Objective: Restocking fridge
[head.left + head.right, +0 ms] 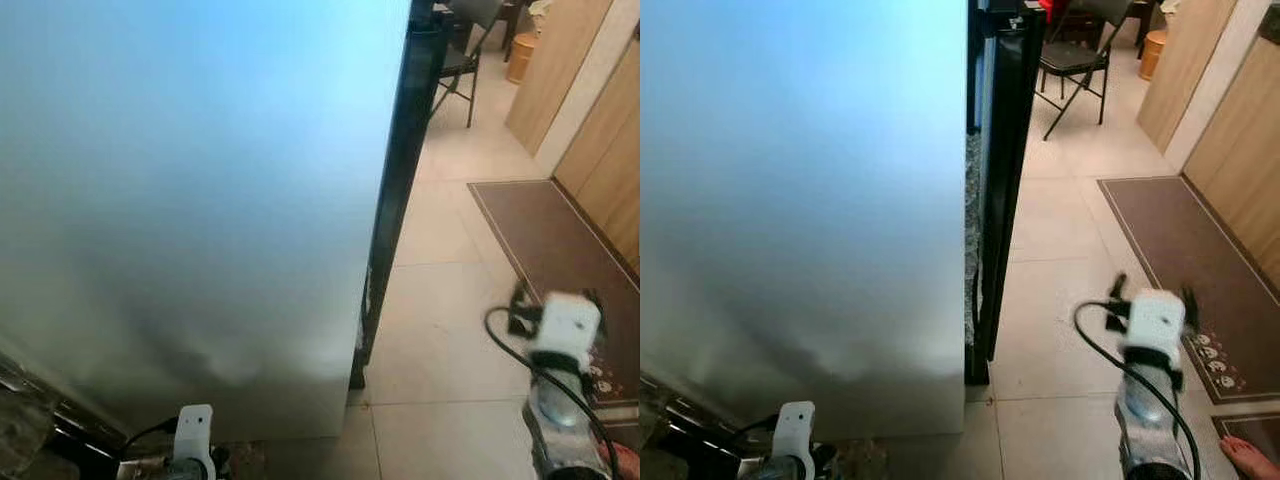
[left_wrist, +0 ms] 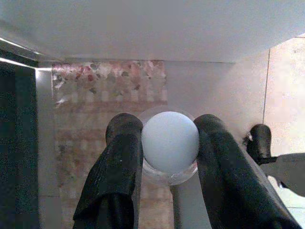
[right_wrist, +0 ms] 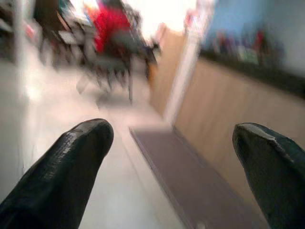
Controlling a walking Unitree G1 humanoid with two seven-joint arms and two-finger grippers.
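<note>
the left gripper [image 2: 170, 143] is clenched on a clear bottle [image 2: 170, 143] with a pale blue cap; in the left wrist view the two black fingers [image 2: 119, 167] press against its neck from either side, the cap standing between the fingertips. the bottle is held low at the near left of the scene, just in front of the large pale fridge door [image 1: 200, 180], with a speckled mat [image 2: 109, 95] on the floor beyond it. the right gripper [image 3: 174, 143] is released, its fingers wide apart with nothing between them, held out over the tiled floor [image 1: 440, 330] to the right of the fridge. a brown rug [image 1: 560, 240] lies farther right beside wooden cabinets [image 1: 560, 60], and a folding chair [image 1: 1075, 60] stands far behind. a bare foot [image 1: 1248, 458] of a person shows at the near right.
</note>
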